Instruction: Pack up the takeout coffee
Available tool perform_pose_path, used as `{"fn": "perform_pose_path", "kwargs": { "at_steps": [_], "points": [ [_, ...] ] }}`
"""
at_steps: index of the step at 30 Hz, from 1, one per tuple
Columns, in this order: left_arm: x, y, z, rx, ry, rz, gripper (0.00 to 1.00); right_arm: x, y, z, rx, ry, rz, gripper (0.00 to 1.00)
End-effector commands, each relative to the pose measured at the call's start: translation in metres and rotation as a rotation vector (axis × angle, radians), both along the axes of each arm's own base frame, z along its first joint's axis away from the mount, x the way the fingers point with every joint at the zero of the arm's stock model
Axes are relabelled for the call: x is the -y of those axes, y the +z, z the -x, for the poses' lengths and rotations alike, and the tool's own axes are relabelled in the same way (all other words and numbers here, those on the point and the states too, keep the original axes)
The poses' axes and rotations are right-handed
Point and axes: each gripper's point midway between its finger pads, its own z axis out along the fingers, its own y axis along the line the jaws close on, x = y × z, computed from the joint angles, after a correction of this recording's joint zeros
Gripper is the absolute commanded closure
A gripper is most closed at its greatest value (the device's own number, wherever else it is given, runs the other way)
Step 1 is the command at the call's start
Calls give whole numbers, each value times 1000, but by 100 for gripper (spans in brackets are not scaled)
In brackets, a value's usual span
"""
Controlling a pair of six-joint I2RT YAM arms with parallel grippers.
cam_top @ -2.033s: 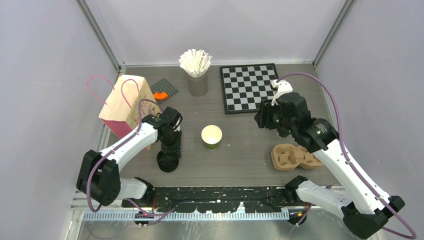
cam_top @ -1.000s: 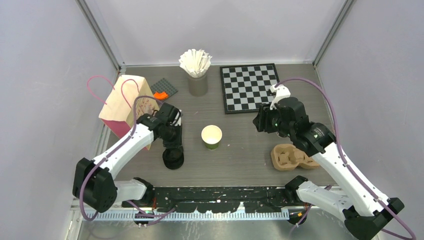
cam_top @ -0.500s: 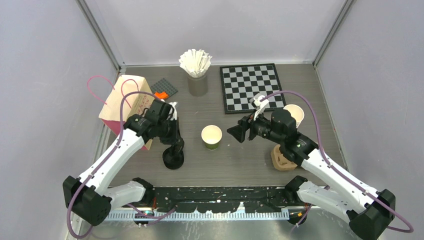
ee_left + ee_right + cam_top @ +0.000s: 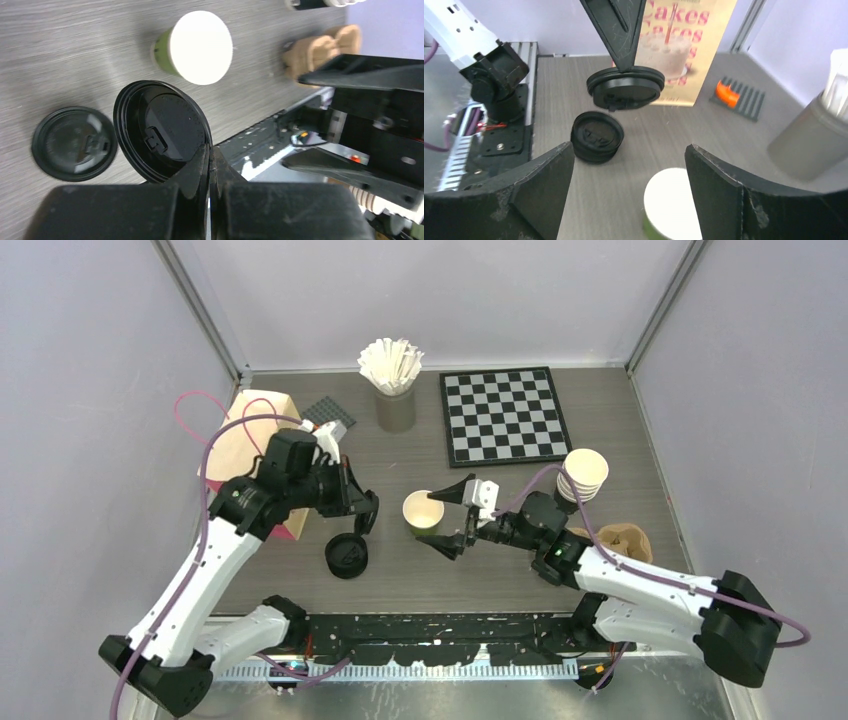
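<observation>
Cup [image 4: 423,513], olive-green outside and white inside, stands upright and lidless near the middle of the tabletop [image 4: 400,585], slightly toward its near edge, long axis vertical, mouth up. The right gripper [image 4: 441,519] is spread wide, a finger on either side of the cup, apart from it. The left gripper [image 4: 209,152] pinches the rim of a black lid [image 4: 162,130], held steeply tilted left of the cup, near a second lid [image 4: 347,556] lying flat.
</observation>
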Motion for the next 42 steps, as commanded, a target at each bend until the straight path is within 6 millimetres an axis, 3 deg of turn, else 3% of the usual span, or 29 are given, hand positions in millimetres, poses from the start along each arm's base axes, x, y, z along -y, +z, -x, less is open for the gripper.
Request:
{"fn": "perform_pose_path", "kwargs": {
  "at_steps": [1, 6, 14, 32, 38, 41, 42],
  "points": [
    [26, 55, 7, 79, -61, 222, 100, -10, 56, -1, 332, -5, -173, 14],
    [38, 75, 14, 80, -83, 342, 100, -23, 62, -1, 385, 20, -203, 13],
    [44, 89, 22, 77, -95, 431, 100, -38, 54, -4, 424, 39, -180, 12],
    [46, 87, 25, 58, -92, 478, 100, -54, 62, -16, 432, -17, -219, 9],
    [47, 84, 22, 64, -88, 471, 100, -58, 54, -15, 417, -10, -207, 10],
    [49, 79, 20, 53, -94, 469, 100, -61, 48, -15, 403, -3, -199, 22],
    [50, 77, 20, 49, -98, 470, 100, -62, 46, -15, 399, -5, -199, 37]
  ]
}}
